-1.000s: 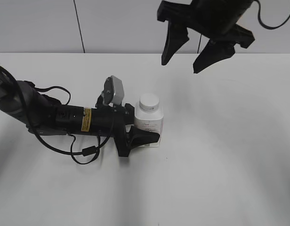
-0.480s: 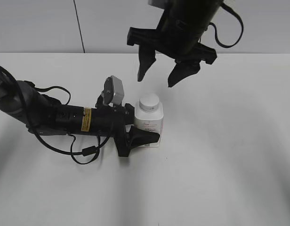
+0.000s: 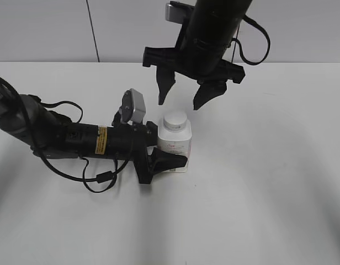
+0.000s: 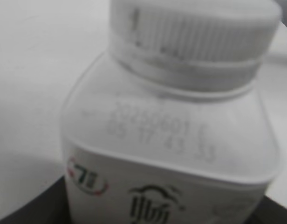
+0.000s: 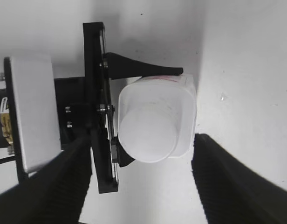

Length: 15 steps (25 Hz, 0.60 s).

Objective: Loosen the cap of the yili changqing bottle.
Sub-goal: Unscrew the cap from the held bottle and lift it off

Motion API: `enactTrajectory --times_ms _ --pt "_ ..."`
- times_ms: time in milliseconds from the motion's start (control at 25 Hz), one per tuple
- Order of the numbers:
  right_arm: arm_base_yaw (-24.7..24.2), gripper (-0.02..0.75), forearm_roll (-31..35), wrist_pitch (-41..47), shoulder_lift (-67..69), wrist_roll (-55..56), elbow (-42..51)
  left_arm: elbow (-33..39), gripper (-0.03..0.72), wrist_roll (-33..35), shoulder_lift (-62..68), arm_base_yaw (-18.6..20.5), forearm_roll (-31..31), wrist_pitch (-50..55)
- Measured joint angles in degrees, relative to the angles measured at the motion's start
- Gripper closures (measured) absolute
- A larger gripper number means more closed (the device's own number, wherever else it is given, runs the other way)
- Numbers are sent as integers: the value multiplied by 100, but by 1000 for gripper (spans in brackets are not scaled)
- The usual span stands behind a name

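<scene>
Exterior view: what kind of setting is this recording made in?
Probably a lab test bench, not a home: a bare white table, a plain pale wall panel behind, and two black robot arms working on a single bottle.

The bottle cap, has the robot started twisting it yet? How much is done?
Done: the left gripper is clamped on the bottle, holding it upright on the table. In hand: the right gripper hangs open just above the cap, not touching it. Left: lower onto the cap, close, and twist. The cap looks fully screwed on in the left wrist view.
</scene>
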Motion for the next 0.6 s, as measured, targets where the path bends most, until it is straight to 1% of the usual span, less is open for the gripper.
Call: enactTrajectory --times_ms 600 --pt "0 204 -83 -90 0 49 0 0 260 0 0 0 0 0"
